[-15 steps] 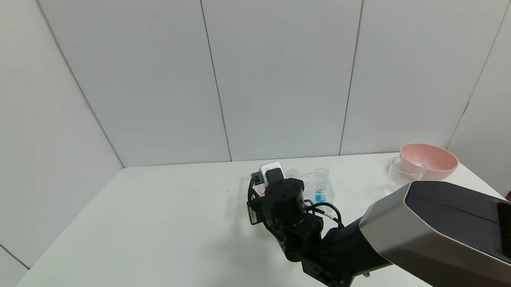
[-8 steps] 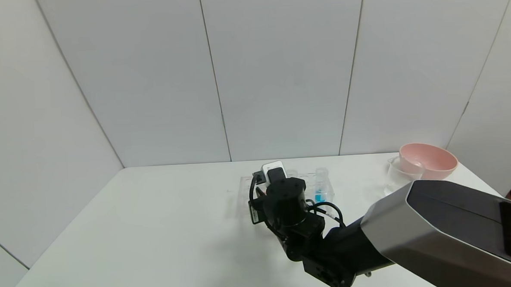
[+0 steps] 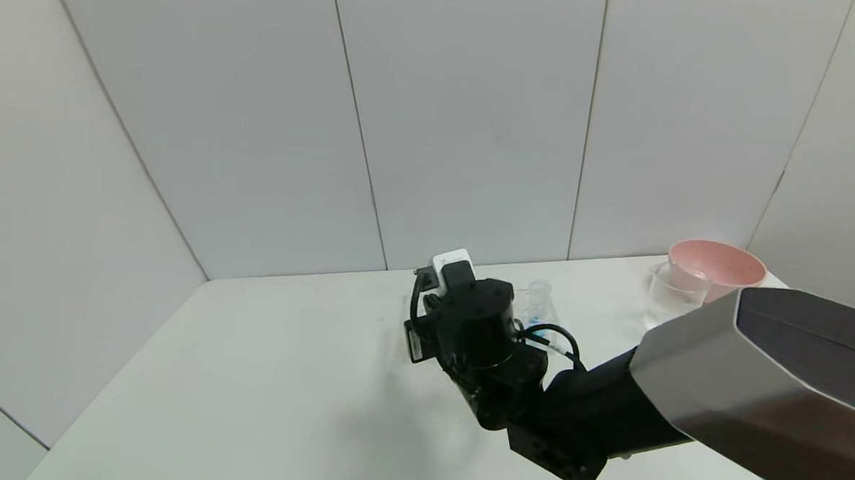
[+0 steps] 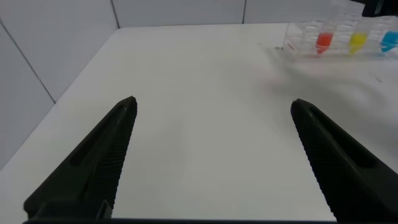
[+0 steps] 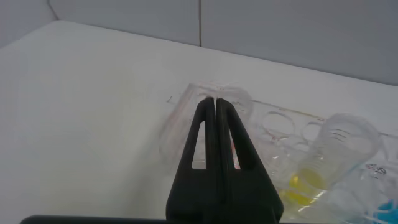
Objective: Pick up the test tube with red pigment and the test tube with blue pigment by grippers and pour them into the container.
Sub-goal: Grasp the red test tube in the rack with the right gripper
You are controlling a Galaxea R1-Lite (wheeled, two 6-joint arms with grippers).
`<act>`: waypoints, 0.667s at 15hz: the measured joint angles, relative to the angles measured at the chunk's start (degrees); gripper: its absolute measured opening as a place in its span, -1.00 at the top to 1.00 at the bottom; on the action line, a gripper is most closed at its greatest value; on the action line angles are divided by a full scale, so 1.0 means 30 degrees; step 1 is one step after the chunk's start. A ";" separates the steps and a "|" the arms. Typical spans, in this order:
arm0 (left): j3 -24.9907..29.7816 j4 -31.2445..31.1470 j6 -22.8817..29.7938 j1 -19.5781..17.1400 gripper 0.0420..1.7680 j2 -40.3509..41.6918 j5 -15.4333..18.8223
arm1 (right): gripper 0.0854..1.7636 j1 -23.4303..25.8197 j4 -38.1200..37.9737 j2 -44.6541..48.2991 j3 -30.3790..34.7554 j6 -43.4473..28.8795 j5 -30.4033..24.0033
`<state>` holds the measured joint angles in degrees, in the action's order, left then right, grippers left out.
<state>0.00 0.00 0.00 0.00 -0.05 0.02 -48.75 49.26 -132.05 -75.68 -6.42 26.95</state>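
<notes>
The test tube with red pigment [image 4: 323,40] stands in a clear rack [image 4: 298,37] beside a yellow-liquid tube [image 4: 356,42] and the test tube with blue pigment [image 4: 390,40]. My right gripper [image 5: 215,99] has its fingers pressed together, tips in front of the red tube's mouth [image 5: 242,98]; red tint shows beside the fingers. I cannot tell whether it touches the tube. In the head view the right wrist [image 3: 474,324] hides the red tube, and the blue tube [image 3: 538,304] shows just right of it. The container [image 3: 664,294] stands far right. My left gripper [image 4: 213,124] is open over bare table.
A pink bowl [image 3: 714,267] sits behind the container at the table's far right corner. The yellow-liquid tube [image 5: 339,155] stands close to the right fingers. The white table [image 3: 260,384] stretches to my left, with grey wall panels behind it.
My right gripper and wrist have moved up a little in the head view, and the forearm has risen, hiding more of the rack and blue tube.
</notes>
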 joint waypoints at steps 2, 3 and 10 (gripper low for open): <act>0.0000 -0.0008 0.0000 0.0000 -1.00 0.0000 -0.0008 | 0.96 -0.0028 -0.0118 0.0467 0.0000 0.0191 0.0020; 0.0000 0.0000 0.0000 0.0000 -1.00 0.0000 -0.0008 | 0.96 -0.0020 -0.0146 0.0585 0.0000 0.0211 0.0008; 0.0000 0.0000 0.0000 0.0000 -1.00 0.0000 -0.0008 | 0.96 -0.0037 -0.0154 0.0805 0.0419 0.0520 0.0163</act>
<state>0.00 0.00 0.00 0.00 -0.05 0.00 -48.86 48.80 -129.63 -74.42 -4.86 27.44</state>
